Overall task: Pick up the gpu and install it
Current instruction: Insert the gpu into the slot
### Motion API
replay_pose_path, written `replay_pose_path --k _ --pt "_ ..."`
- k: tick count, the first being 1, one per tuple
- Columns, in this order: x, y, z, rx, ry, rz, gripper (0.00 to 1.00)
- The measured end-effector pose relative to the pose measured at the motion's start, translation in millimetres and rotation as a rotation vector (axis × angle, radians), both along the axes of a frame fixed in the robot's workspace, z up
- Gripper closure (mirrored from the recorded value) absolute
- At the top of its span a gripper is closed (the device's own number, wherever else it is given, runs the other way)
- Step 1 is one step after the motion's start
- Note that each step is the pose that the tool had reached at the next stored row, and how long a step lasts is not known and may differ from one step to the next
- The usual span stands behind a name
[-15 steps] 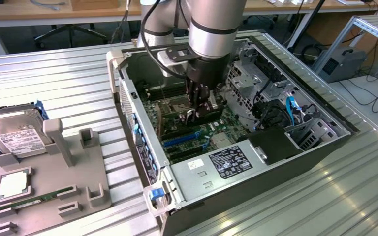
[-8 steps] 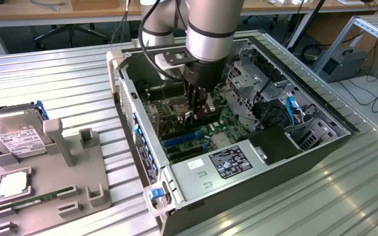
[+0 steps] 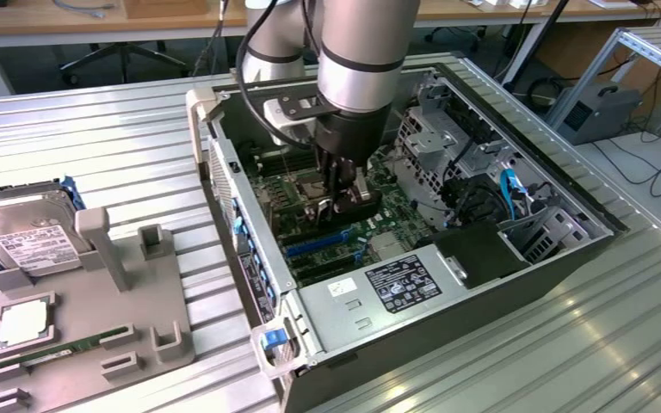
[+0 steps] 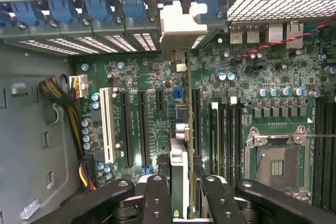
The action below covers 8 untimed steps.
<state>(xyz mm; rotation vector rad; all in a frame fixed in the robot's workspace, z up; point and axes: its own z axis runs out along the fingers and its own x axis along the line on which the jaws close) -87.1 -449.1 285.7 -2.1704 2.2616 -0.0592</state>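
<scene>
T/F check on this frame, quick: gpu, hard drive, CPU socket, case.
1. The gripper is closed on the gpu over the motherboard slots. True.
2. The hard drive is mounted inside the case. False: it stands on the grey fixture on the table, at the exterior view's left.
3. The CPU socket has no chip or cooler on it. True.
4. The case stands upright with its side panel on. False: it lies on its side, open upward, with the arm reaching in.
</scene>
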Motion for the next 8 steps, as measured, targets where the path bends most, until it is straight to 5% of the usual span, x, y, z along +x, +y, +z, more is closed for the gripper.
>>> replay_pose_path --k 8 --pt "-7.8 0.0 -0.6 0.0001 0.0 0.0 0.73"
